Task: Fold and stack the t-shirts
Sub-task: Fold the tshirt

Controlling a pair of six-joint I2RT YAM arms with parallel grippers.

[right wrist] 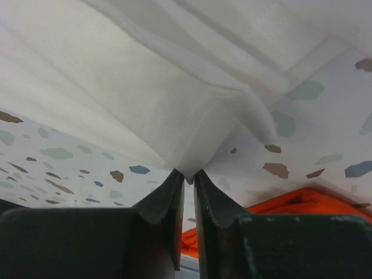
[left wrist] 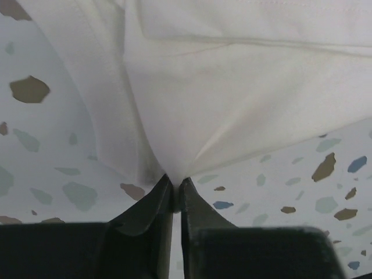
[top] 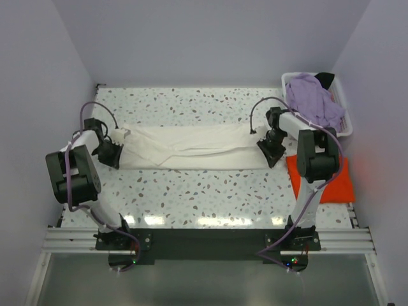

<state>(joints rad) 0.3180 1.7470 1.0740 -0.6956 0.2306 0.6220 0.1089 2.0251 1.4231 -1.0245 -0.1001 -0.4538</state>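
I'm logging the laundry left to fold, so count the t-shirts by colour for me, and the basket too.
cream-white t-shirt: 1
orange-red t-shirt: 1
lavender t-shirt: 1, lying in the basket
white basket: 1
Total: 4
Not counted: a black piece in the basket, too little showing to tell what it is.

The cream-white t-shirt [top: 191, 148] at mid-frame is plain. The desk [top: 204, 197] is white terrazzo flecked with brown, grey-green and blue chips. At the right lies a plain orange-red t-shirt [top: 341, 188]. At the upper right, a lavender t-shirt [top: 312, 99] sits in a white basket [top: 288, 79].
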